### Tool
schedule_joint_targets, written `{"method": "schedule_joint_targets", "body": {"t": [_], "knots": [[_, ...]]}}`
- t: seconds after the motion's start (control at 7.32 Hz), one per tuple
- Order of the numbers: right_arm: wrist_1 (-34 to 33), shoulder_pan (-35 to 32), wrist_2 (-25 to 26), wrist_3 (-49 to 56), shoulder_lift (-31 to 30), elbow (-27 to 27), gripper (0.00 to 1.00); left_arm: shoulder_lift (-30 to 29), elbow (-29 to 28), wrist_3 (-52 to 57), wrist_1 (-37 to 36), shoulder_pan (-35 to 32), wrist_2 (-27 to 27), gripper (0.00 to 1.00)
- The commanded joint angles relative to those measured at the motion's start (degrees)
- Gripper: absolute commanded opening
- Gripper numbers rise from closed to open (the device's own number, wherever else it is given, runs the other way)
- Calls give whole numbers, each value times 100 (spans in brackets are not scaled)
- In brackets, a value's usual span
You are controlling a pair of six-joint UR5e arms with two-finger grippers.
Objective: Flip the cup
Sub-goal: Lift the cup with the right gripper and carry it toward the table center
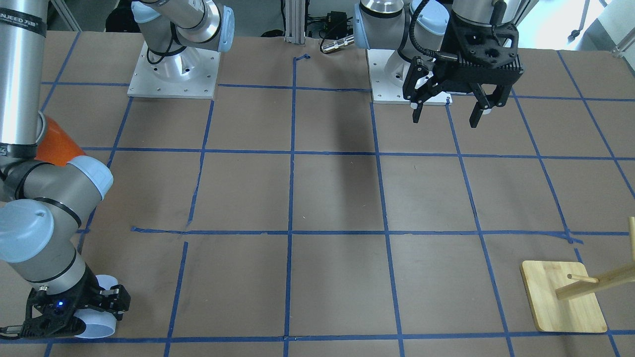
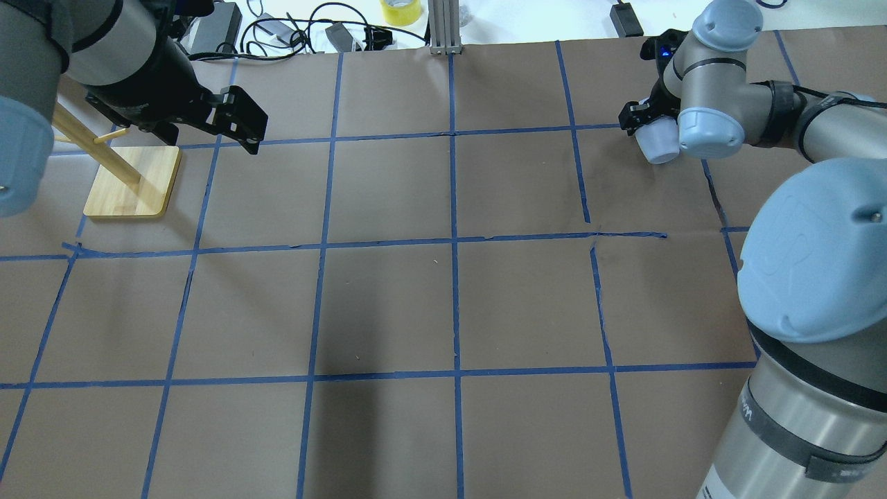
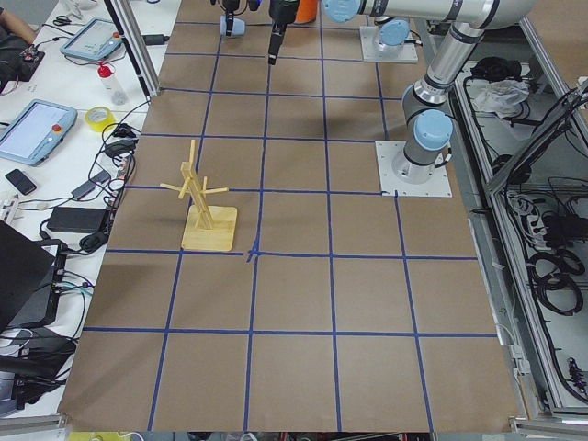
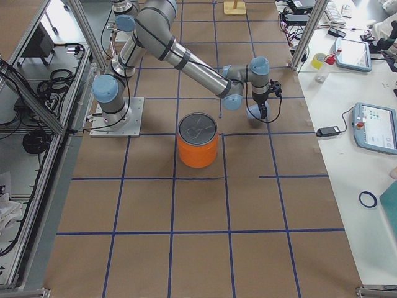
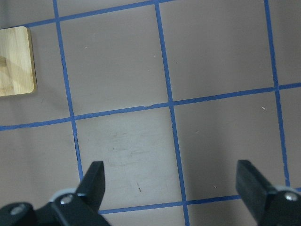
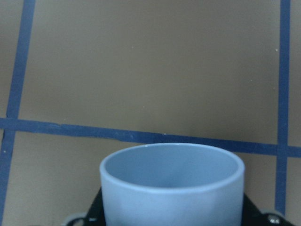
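Front-facing view: the right gripper (image 1: 101, 310) is clamped on the cup (image 1: 99, 328), which sits between its fingers. The cup's wide mouth faces the operators' side and its long axis leans well off upright. The left gripper (image 1: 449, 111) hangs with its jaws apart and nothing in them, well away across the table, so the right arm is the one on the job.

Overhead view: the cup sticks out from under the gripper toward the robot, narrow base leading. The right arm is stretched far out, wrist bent down over it.

Right side view: the cup sits just under the fingers, beyond the orange can (image 4: 197, 139). Whether it touches the table I cannot tell.

Left wrist view: only paper between the spread fingers, with the wooden peg stand (image 5: 16, 61) off to one side.

Right wrist view: the cup's rim and blue inside sit directly ahead of the palm. My guess is the flip comes down to a wrist roll about that tilted axis.
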State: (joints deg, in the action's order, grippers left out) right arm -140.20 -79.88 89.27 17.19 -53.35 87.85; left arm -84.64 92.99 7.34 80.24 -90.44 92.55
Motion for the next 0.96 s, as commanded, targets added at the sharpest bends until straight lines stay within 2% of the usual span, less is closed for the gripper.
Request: {"method": "schedule_joint_targets", "body": {"t": [0.0, 0.14, 0.27, 0.55, 0.82], "knots": [[71, -621, -33, -66, -184, 4, 25, -9, 0, -241, 88, 0, -9, 100], [185, -1113, -59, -188, -237, -13, 26, -9, -9, -808, 149, 0, -209, 100], [186, -1509, -146, -781, -220, -13, 25, -9, -9, -927, 150, 0, -341, 100], [194, -2055, -156, -1182, -194, -13, 26, -9, 0, -928, 158, 0, -334, 100], [212, -2566, -164, -2371, -141, -66, 27, -9, 9, -893, 150, -18, -334, 100]]}}
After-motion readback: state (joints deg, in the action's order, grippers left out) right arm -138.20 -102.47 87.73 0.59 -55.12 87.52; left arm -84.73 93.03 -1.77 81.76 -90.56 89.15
